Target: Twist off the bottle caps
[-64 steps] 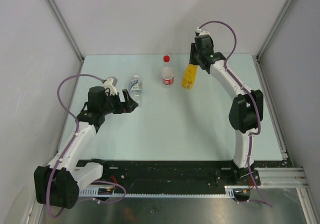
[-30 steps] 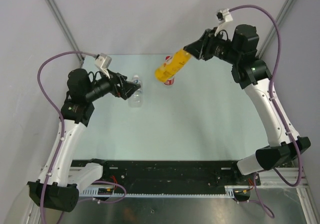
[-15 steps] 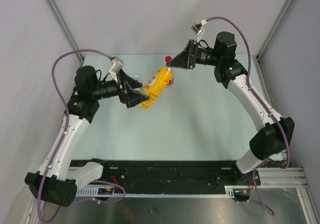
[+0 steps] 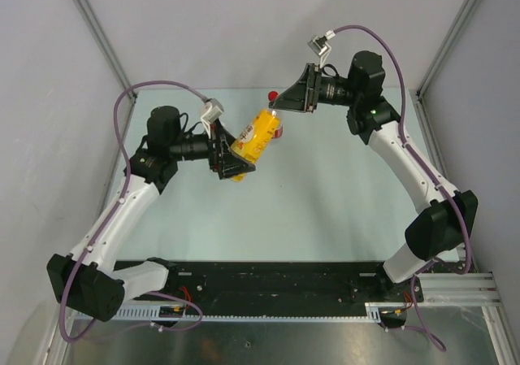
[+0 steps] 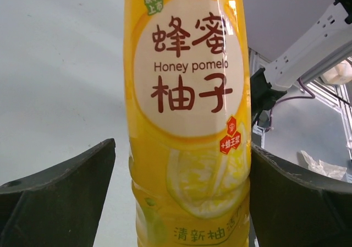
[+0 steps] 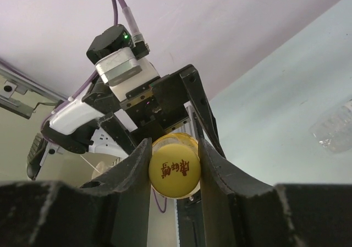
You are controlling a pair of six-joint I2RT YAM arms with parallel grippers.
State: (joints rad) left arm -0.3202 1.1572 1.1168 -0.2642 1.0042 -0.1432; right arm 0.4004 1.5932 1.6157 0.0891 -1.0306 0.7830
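Yellow-orange bottle (image 4: 253,137) tilted in air above the surface (image 4: 325,210): right gripper (image 4: 281,109) pinching its yellow cap (image 6: 174,172), left gripper (image 4: 240,160) spread around its lower end, gap on one side.

Left arm (image 4: 114,223) and right arm (image 4: 410,166) alike: white shells, black joint housings, looping purple cables (image 4: 361,28), small white wrist cameras (image 4: 213,106), matte black wedge-shaped pincer fingers (image 5: 60,192).

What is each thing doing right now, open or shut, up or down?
yellow bottle, in the air, tilted, cap on.
yellow cap, pinched in the right tool.
right tool, shut on the yellow cap.
left tool, open around the bottle's bottom end.
red cap, on a bottle standing on the table.
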